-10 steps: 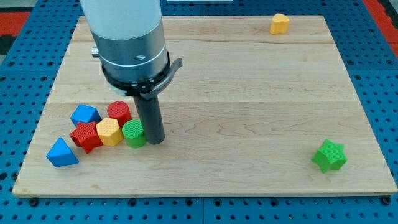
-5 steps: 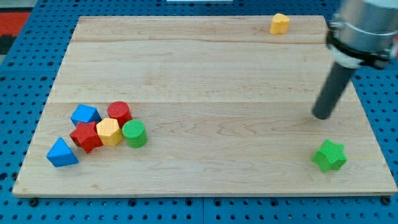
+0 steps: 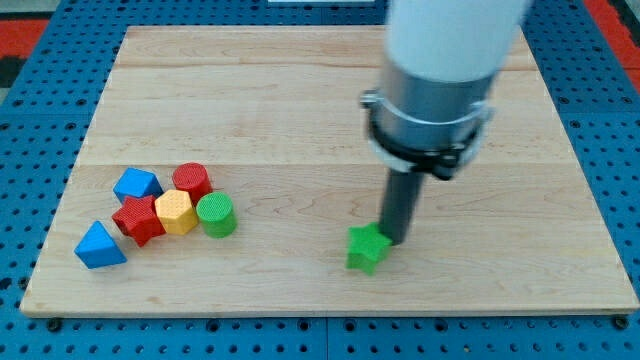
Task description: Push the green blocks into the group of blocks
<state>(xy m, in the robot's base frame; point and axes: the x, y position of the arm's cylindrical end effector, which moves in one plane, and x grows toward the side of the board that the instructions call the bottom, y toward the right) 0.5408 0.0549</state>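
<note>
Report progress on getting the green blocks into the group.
Done: the green cylinder sits against the yellow block in the group. In hand: my tip touches the green star on its right side, with bare board between star and group. Left: push the star leftward to the cylinder.

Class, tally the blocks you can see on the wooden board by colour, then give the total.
Green: 2, cylinder and star
Red: 2, cylinder and star
Blue: 2, blocks and
Yellow: 1, hexagon
Total: 7
</note>
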